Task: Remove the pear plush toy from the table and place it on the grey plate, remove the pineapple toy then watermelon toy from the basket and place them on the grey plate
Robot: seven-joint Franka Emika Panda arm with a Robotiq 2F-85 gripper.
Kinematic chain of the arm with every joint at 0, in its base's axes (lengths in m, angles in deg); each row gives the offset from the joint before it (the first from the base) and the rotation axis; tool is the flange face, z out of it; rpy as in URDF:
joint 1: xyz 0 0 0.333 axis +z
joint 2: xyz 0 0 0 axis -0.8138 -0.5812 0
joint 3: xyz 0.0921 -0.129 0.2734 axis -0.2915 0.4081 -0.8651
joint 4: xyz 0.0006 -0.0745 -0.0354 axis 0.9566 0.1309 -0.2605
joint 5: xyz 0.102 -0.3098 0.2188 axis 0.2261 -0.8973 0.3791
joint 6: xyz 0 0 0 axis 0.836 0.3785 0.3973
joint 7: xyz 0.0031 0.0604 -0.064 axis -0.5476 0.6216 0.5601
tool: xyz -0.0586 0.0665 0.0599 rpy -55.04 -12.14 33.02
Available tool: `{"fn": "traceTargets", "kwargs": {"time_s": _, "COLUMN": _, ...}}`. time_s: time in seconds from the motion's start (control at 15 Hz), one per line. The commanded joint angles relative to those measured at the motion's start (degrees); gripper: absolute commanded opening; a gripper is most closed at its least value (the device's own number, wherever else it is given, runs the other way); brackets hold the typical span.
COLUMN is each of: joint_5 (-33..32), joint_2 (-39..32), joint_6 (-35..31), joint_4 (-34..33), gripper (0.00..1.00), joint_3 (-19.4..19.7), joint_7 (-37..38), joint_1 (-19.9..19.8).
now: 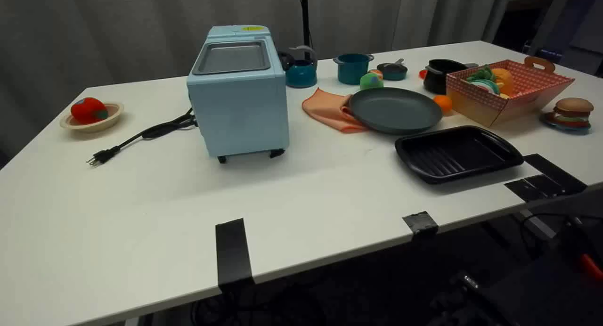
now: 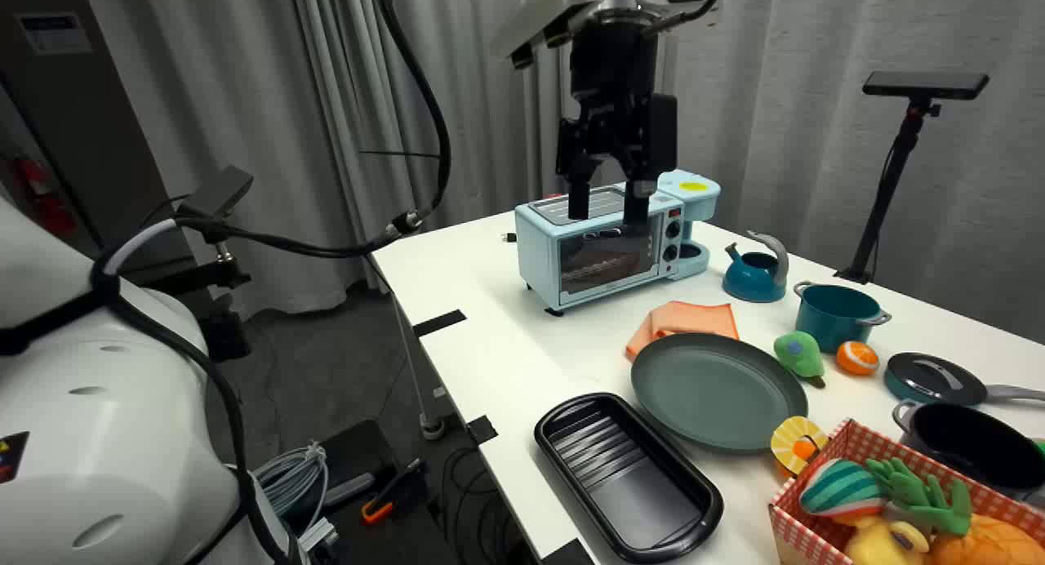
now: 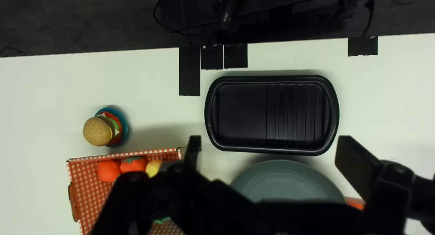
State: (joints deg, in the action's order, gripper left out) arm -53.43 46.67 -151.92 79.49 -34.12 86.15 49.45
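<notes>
The green pear plush toy lies on the table beside the grey plate; it also shows in an exterior view. The plate is bare in both exterior views. The red-checked basket holds plush toys. The teal-striped watermelon toy lies in its near corner, beside green leaves that look like the pineapple toy's top. In the wrist view the basket is partly hidden by the gripper. My gripper is open and empty, high above the table; its spread fingers frame the wrist view.
A black baking tray lies in front of the plate. A blue toaster oven and an orange cloth are near it. Pots, a kettle and an orange slice toy stand behind. A toy burger is beside the basket.
</notes>
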Motion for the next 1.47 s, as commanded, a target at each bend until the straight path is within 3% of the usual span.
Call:
{"fn": "traceTargets", "kwargs": {"time_s": 0.0, "joint_5": -0.2, "joint_2": -0.07, "joint_6": 0.19, "joint_4": -0.11, "gripper": 1.0, "joint_3": 0.91, "joint_7": 0.22, "joint_1": 1.06}}
{"fn": "traceTargets", "kwargs": {"time_s": 0.73, "joint_5": -0.2, "joint_2": -0.07, "joint_6": 0.19, "joint_4": -0.12, "gripper": 1.0, "joint_3": 0.91, "joint_7": 0.22, "joint_1": 1.06}}
{"fn": "traceTargets", "kwargs": {"time_s": 1.4, "joint_5": -0.16, "joint_2": -14.46, "joint_6": -4.65, "joint_4": -9.8, "gripper": 1.0, "joint_3": 1.97, "joint_7": 2.97, "joint_1": 0.85}}
